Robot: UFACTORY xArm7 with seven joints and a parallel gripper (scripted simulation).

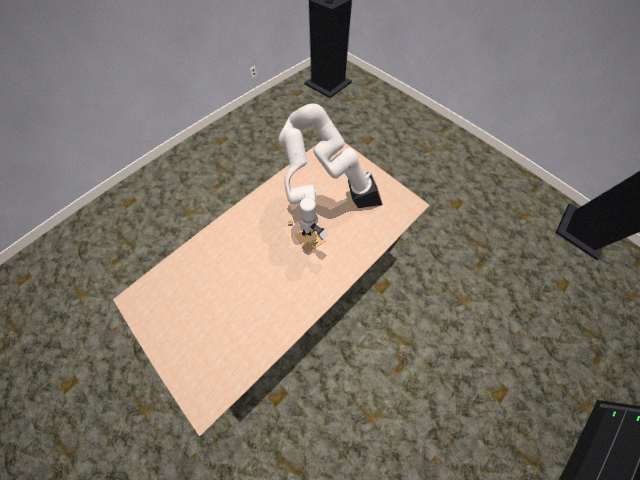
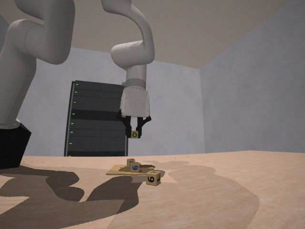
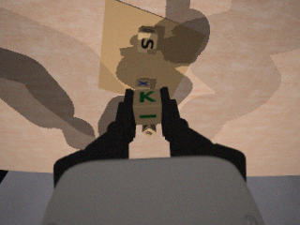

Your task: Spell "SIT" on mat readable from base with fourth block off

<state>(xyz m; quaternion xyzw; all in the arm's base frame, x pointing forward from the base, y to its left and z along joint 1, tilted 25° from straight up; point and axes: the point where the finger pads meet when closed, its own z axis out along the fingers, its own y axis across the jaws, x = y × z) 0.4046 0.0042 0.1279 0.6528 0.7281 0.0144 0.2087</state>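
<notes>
My gripper [image 1: 307, 233] [image 2: 134, 134] [image 3: 147, 98] is shut on a block [image 2: 134, 134] [image 3: 147, 97] and holds it high above the table. Green K and a green bar show in the wrist view, a green Q-like mark in the exterior view. The tan mat [image 2: 112, 172] [image 3: 110, 52] lies flat below. The S block [image 2: 130, 161] [image 3: 147, 43] sits on it, black S up, turned sideways in the wrist view. A second block [image 2: 134, 167] [image 3: 143, 83] on the mat shows blue marks; the held block hides its top. A third block [image 1: 290, 223] [image 2: 153, 178] [image 3: 149, 130], black-marked, lies off the mat; its top letter is unclear.
The wooden table [image 1: 217, 310] [image 2: 209, 209] carries the mat and the robot's black base [image 1: 365, 192] [image 2: 13, 145]. The arm's shadows darken the mat and the table around it. A dark rack [image 2: 96, 118] stands beyond the table.
</notes>
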